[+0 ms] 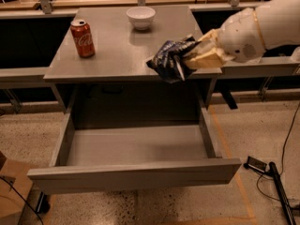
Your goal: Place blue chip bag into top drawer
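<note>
The blue chip bag (pixel 171 58) is a crinkled dark navy foil bag, held in the air over the front right edge of the grey table. My gripper (pixel 196 56) comes in from the right on a white arm and is shut on the bag's right side. The bag hangs well above the tabletop's front edge, above the back right part of the top drawer (pixel 136 175). The drawer is pulled wide open toward the camera, and its grey floor is bare.
A red soda can (pixel 82 38) stands at the table's left. A white bowl (pixel 141 17) sits at the back middle. Black cables and a dark device (pixel 269 172) lie on the floor at the right. A cardboard box (pixel 9 182) is at the lower left.
</note>
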`<state>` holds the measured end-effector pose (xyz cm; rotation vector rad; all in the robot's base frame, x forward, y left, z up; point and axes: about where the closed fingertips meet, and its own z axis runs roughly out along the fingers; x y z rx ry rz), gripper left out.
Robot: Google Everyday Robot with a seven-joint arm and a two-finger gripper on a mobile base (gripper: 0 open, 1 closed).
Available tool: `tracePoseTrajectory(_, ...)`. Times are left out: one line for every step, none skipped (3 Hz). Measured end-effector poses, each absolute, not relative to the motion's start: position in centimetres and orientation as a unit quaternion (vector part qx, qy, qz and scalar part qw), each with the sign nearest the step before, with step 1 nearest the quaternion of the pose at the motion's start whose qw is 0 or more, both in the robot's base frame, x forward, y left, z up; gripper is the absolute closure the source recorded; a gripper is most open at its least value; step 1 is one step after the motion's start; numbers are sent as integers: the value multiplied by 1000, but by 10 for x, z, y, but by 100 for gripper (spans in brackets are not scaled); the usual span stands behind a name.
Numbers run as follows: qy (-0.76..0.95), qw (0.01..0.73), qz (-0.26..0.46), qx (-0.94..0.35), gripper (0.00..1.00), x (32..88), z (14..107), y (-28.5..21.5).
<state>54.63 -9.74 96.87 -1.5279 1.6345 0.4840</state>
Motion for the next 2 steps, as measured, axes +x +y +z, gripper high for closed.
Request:
tracePoseTrajectory(646,395,226,-613,100,503,928,-79)
tracePoseTrajectory(663,373,250,-599,83,484,864,-70)
